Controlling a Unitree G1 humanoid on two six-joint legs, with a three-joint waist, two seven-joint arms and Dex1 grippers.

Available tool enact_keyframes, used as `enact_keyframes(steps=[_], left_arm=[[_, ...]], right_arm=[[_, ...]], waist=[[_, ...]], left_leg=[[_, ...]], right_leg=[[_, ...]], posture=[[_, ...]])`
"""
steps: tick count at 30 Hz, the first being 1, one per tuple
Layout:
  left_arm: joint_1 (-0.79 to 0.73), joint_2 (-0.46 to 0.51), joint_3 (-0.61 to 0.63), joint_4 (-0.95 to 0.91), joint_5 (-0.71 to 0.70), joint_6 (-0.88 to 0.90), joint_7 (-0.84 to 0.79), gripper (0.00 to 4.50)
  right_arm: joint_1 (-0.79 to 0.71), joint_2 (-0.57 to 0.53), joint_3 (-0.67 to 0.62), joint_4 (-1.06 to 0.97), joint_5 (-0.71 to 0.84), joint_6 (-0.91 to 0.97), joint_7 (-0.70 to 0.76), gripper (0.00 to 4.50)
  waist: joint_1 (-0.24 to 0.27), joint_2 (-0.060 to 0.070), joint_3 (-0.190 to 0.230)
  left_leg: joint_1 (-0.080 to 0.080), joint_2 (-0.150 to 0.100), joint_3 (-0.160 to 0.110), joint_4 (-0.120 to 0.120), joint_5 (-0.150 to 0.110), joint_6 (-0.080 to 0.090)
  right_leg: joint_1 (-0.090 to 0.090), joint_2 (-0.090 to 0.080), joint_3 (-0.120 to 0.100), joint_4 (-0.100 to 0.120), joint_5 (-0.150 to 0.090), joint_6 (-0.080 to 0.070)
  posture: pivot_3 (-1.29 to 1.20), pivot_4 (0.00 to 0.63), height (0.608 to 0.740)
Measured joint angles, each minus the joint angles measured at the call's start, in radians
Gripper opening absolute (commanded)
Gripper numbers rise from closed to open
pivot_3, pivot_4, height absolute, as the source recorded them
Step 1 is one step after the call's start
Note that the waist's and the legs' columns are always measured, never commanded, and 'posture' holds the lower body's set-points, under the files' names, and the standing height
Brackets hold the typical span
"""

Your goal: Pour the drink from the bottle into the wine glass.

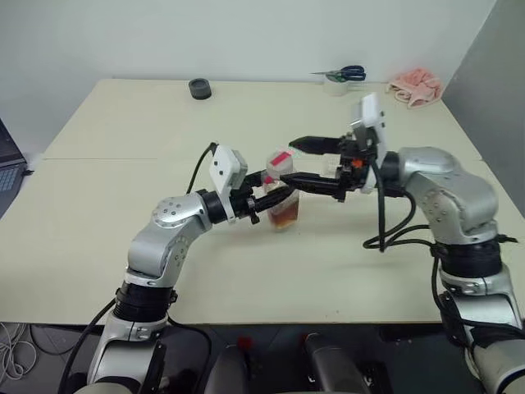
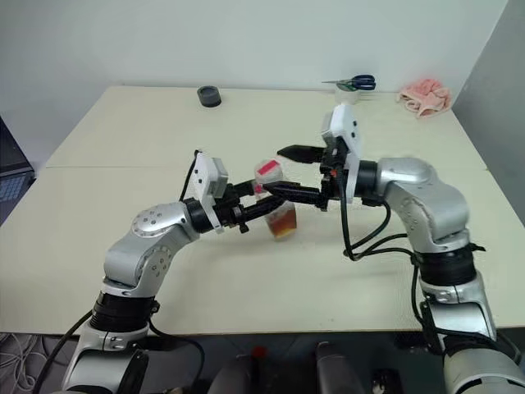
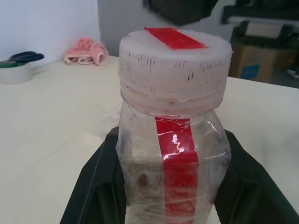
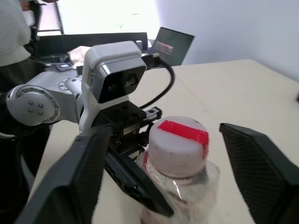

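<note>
My left gripper point(image 1: 279, 195) is shut on the body of the bottle point(image 3: 173, 140), holding it roughly upright just above the table point(image 1: 123, 205). The bottle is clear, with a red label strip and a pale cap point(image 4: 180, 142) topped by a red patch. The amber drink point(image 1: 285, 215) fills its lower part. My right gripper point(image 1: 305, 164) comes in level from the right. It stands open, with one finger on each side of the cap and apart from it. The wine glass is partly hidden from view.
A black tape roll point(image 1: 199, 88) lies at the table's far edge. Blue-handled scissors point(image 1: 344, 75) rest on a white roll at the back right, beside a pink cloth point(image 1: 416, 86). A laptop point(image 1: 6, 160) sits off the left edge.
</note>
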Motion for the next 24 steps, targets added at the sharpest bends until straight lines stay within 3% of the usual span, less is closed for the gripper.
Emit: enact_keyframes(steps=[5, 11, 19, 22, 24], left_arm=[[-0.001, -0.002, 0.0, 0.016, 0.001, -0.013, 0.006, 1.91], [-0.018, -0.02, -0.005, 0.053, 0.009, -0.025, 0.007, 1.91], [-0.039, -0.024, -0.016, 0.084, 0.016, -0.046, -0.009, 1.91], [-0.039, -0.023, -0.016, 0.086, 0.019, -0.047, -0.013, 1.91], [-0.039, -0.023, -0.016, 0.086, 0.02, -0.047, -0.013, 1.91]], right_arm=[[0.009, 0.038, -0.029, -0.172, 0.02, 0.167, -0.236, 4.5], [0.042, 0.181, 0.021, -0.247, 0.0, 0.328, -0.497, 4.5], [0.042, 0.227, 0.06, -0.264, -0.022, 0.381, -0.608, 4.5], [0.042, 0.232, 0.067, -0.26, -0.043, 0.38, -0.631, 3.92], [0.042, 0.236, 0.067, -0.256, -0.046, 0.379, -0.638, 3.26]], waist=[[0.0, 0.0, 0.0], [0.0, 0.0, 0.0], [0.003, 0.0, 0.0], [0.003, 0.0, 0.0], [0.003, 0.0, 0.0]], left_leg=[[0.0, 0.0, 0.0, 0.0, 0.0, 0.0], [0.0, 0.0, 0.0, 0.0, 0.0, 0.0], [0.0, 0.0, 0.0, 0.0, 0.0, 0.0], [0.0, 0.0, 0.001, 0.0, 0.0, 0.0], [0.0, 0.0, 0.001, 0.0, 0.0, 0.0]], right_leg=[[0.0, 0.0, 0.0, 0.0, 0.0, 0.0], [0.0, 0.0, 0.001, 0.0, 0.0, 0.0], [-0.001, 0.0, 0.001, 0.0, 0.0, 0.0], [-0.001, 0.0, 0.001, 0.0, 0.0, 0.0], [-0.001, 0.0, 0.001, 0.0, 0.0, 0.0]], posture=[[0.0, 0.15, 0.74], [0.0, 0.15, 0.74], [0.0, 0.15, 0.74], [0.0, 0.15, 0.74], [0.0, 0.15, 0.74]])
